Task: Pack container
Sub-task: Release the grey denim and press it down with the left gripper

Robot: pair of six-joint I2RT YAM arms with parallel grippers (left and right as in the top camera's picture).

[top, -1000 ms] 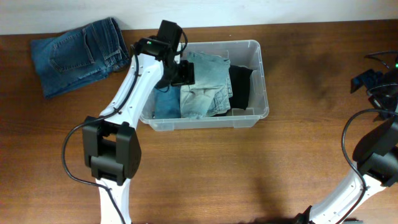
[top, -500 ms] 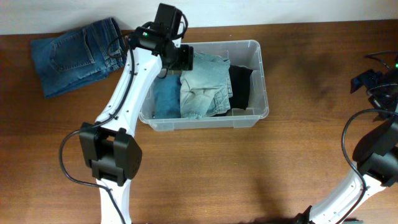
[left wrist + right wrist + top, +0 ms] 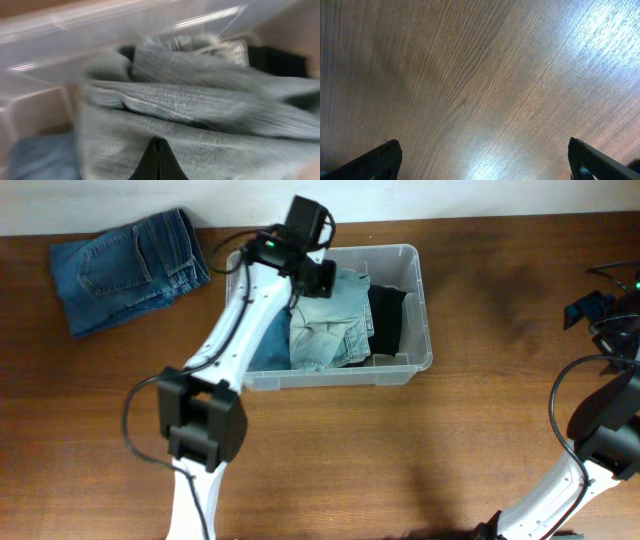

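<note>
Left gripper [image 3: 319,278], shifted rightward and pinched shut, above pale jeans [image 3: 330,320] inside container [image 3: 426,300]

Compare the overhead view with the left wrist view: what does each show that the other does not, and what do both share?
Only overhead: the folded dark jeans lying on the table outside the container, and the right arm off to the side. Only the left wrist: the left gripper with fingertips closed together over the pale denim, its folds seen close up. Both: the container's clear wall, the pale denim, the black garment and the blue garment packed inside.
</note>
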